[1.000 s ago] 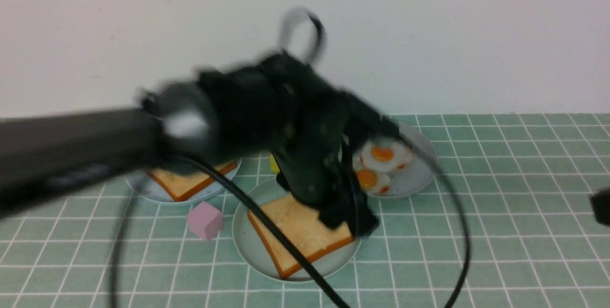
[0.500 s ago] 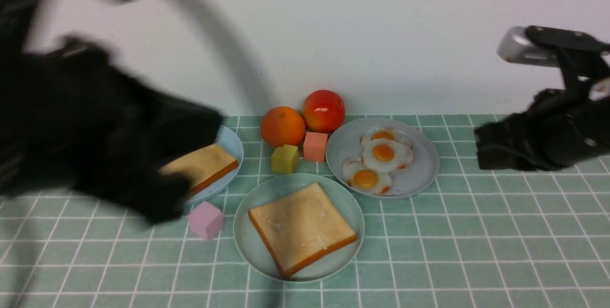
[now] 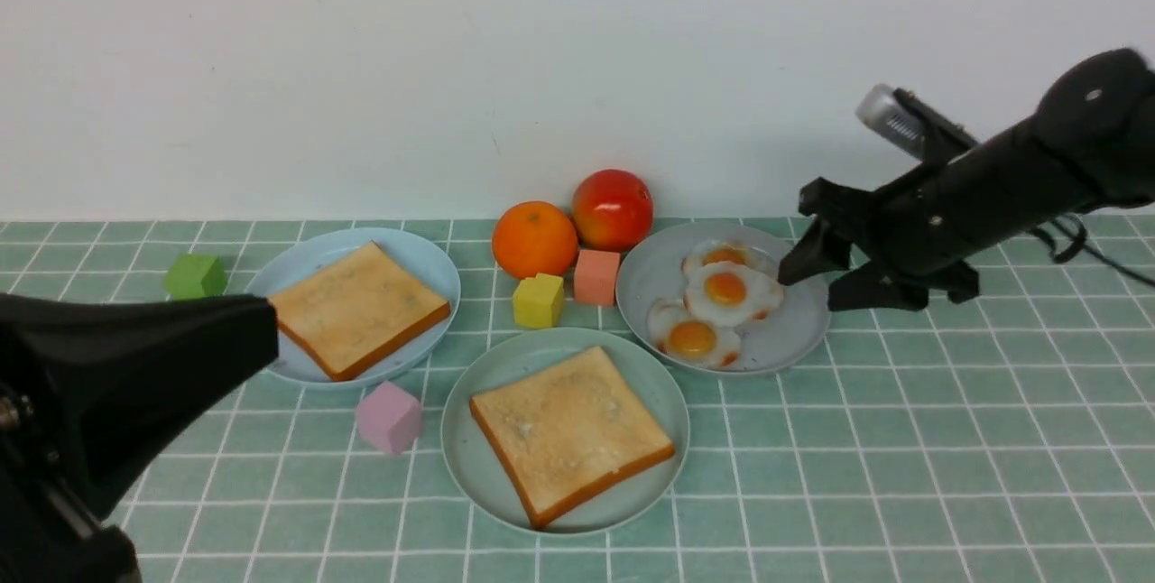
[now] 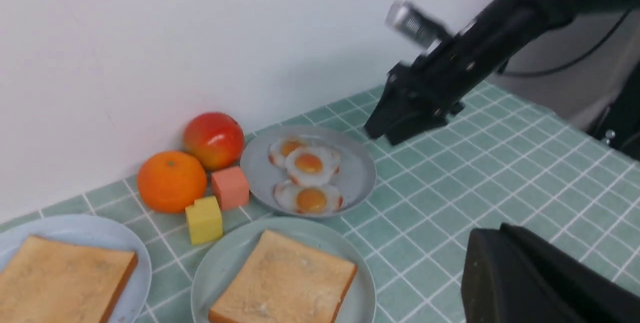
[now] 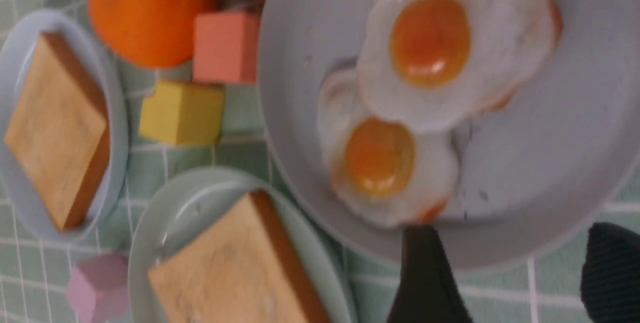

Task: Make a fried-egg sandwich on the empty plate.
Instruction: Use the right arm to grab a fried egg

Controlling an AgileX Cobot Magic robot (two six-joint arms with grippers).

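Note:
The mint-green plate (image 3: pixel 541 348) sits front centre with one toast slice (image 3: pixel 570 430) lying on it. A second toast slice (image 3: pixel 359 308) lies on the light blue plate (image 3: pixel 411 254) to the left. Three fried eggs (image 3: pixel 726 290) lie overlapping on the grey plate (image 3: pixel 794 330). My right gripper (image 3: pixel 809 290) is open and empty, just above the grey plate's right rim; in the right wrist view (image 5: pixel 509 228) its fingers (image 5: pixel 425 273) straddle that rim near the closest egg (image 5: pixel 380 163). My left gripper (image 3: pixel 262 330) is pulled back at the lower left, holding nothing; only one black finger (image 4: pixel 500 273) shows.
An orange (image 3: pixel 534 238) and a red apple (image 3: pixel 612 208) stand by the back wall. Yellow (image 3: pixel 539 300) and salmon (image 3: pixel 596 276) blocks sit between the plates. A pink block (image 3: pixel 389 416) is left of the mint plate. A green block (image 3: pixel 195 276) is far left.
My left arm has pulled back from over the mint plate to the lower left, leaving the toast there. My right arm has come in from the right to the grey plate.

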